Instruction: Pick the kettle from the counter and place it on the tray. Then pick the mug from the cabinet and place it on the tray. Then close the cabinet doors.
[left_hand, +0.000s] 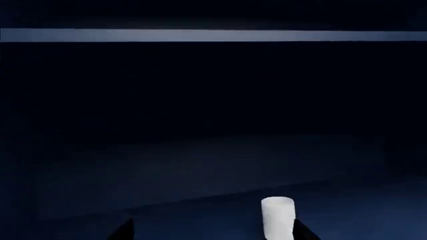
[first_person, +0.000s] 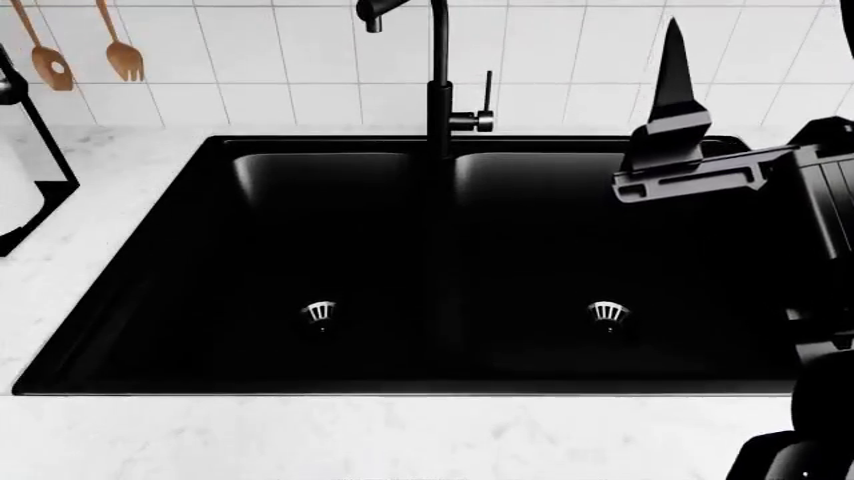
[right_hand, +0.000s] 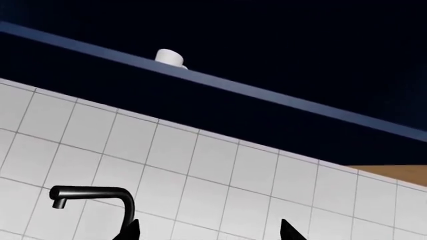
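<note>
Mug sitting on the dark cabinet shelf, off to the right, ahead of the left tool tips, spread apart, not gripping yet. Right tool also spread, empty, raised over the black sink. Could knock the mug over if closed off-centre.

nothing to read here: no lettering, labels, brands or numbers show in any view. the mug is plain white, the black sink and faucet carry no markings, and the wall tiles are blank.
</note>
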